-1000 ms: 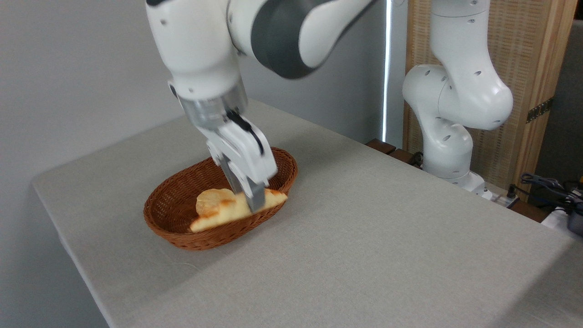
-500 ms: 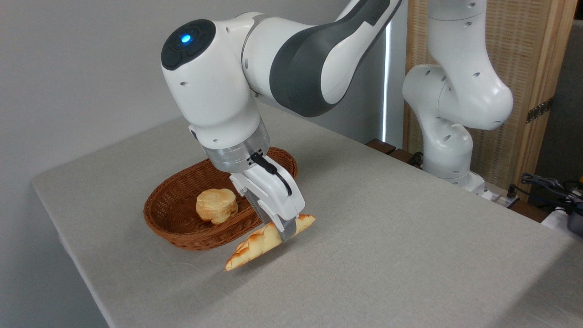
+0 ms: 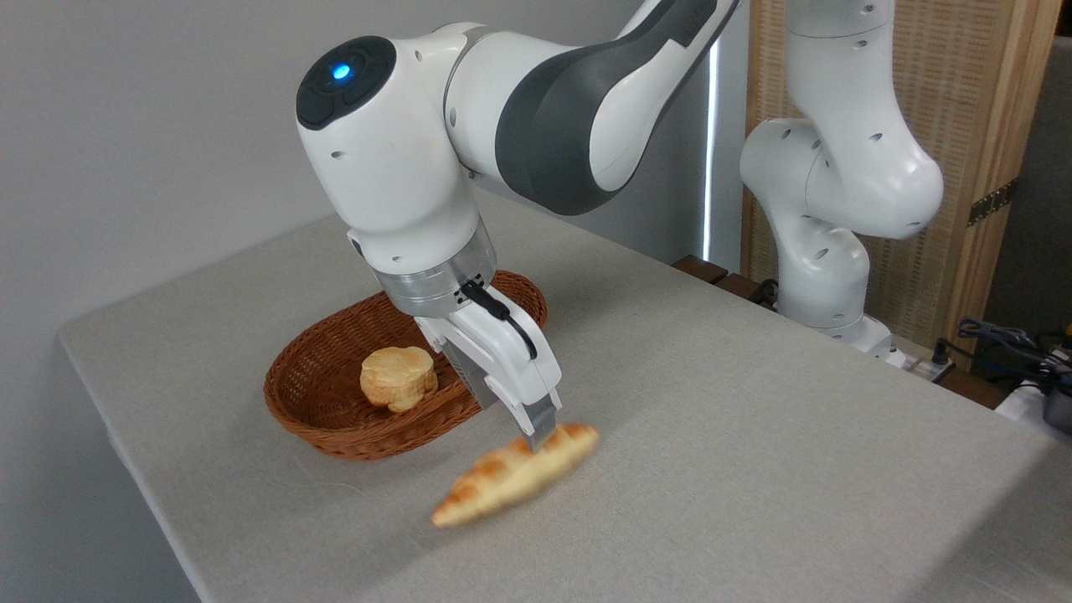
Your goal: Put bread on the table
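The bread (image 3: 512,475) is falling nearest the camera, just above the grey cloth of the desk (image 3: 754,469), outside the basket (image 3: 335,419) and just in front of its near right rim; it is blurred, slanting from a low left tip up to a right end. The hand (image 3: 541,435) points down at the bread's upper right part, its visible grey fingertip (image 3: 541,432) at or touching the crust; only one finger shows clearly, but the hand is opening and letting go of the bread. Behind the bread, the oval brown wicker basket sits on the desk with a small round pale bun (image 3: 397,378) inside, left of the hand; the white body of the hand crosses in front of the basket's right end and hides part of its rim. Beyond the basket to the right, the arm's white base (image 3: 825,251) stands at the desk's far edge; cables (image 3: 1013,343) lie farther right.
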{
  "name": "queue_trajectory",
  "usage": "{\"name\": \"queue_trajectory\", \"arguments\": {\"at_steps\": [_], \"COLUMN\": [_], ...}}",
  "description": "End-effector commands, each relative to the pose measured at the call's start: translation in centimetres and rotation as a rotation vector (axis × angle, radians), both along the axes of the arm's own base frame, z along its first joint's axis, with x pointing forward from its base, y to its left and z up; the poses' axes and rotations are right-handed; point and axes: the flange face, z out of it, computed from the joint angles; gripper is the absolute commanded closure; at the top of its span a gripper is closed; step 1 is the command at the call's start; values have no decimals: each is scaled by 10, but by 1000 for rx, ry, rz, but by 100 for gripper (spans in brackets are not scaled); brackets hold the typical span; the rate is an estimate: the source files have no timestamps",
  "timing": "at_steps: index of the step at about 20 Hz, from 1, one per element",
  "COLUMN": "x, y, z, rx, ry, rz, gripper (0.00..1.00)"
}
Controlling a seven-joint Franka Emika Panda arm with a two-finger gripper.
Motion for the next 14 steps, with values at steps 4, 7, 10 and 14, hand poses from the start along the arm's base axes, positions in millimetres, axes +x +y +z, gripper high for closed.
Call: {"name": "queue_trajectory", "arguments": {"at_steps": [4, 7, 10, 14], "x": [-4, -4, 3, 8], "y": [1, 1, -4, -8], "z": [6, 22, 54, 106], "rx": [9, 10, 14, 23], "ry": [7, -27, -113, -262], "rz": [-15, -16, -23, -16], "gripper": [0, 0, 0, 0]}}
